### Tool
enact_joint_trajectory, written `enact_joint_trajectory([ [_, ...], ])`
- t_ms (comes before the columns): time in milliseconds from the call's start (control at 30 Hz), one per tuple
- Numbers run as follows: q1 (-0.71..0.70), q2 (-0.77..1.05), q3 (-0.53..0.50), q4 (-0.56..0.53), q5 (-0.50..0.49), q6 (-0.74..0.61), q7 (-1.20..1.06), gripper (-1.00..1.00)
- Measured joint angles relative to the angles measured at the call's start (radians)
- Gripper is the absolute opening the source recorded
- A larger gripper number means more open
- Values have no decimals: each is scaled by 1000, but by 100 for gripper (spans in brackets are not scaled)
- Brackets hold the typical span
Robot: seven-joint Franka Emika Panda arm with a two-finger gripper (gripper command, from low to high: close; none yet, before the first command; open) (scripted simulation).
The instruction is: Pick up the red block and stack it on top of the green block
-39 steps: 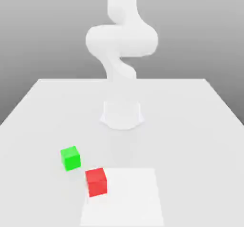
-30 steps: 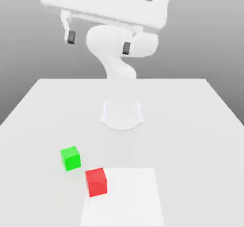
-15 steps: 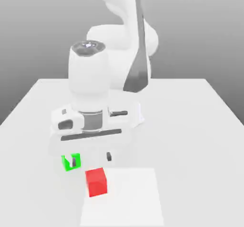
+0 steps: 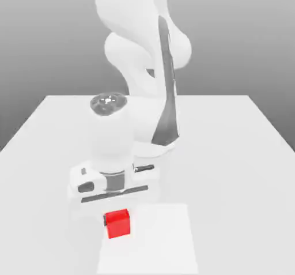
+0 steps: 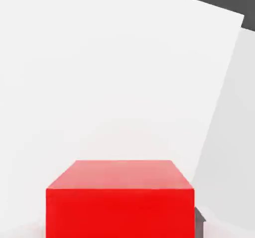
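The Panda arm (image 4: 135,66) bends down over the white table (image 4: 230,153), its gripper (image 4: 117,217) lowered onto the red block (image 4: 117,223), which sits at the far left edge of a paler square patch (image 4: 161,239). The fingers are pressed in against the block's sides, so the grasp step looks to be in hand. The next move calls for a straight lift, then a carry to the green block.

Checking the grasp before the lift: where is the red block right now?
In the exterior view the red block sits low and left of centre on the white table, directly under the pincer, which is shut on it.
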State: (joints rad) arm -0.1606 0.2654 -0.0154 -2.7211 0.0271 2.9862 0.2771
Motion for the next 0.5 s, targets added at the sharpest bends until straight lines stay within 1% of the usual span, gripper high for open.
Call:
enact_joint_trajectory([
  [100,-1,-45,1,-3,0,-37,2,-100],
  [367,-3,-220,-2,-31,-21,-187,16,-100],
  [500,-61,-273,-18,-62,-111,-220,76,-100],
])
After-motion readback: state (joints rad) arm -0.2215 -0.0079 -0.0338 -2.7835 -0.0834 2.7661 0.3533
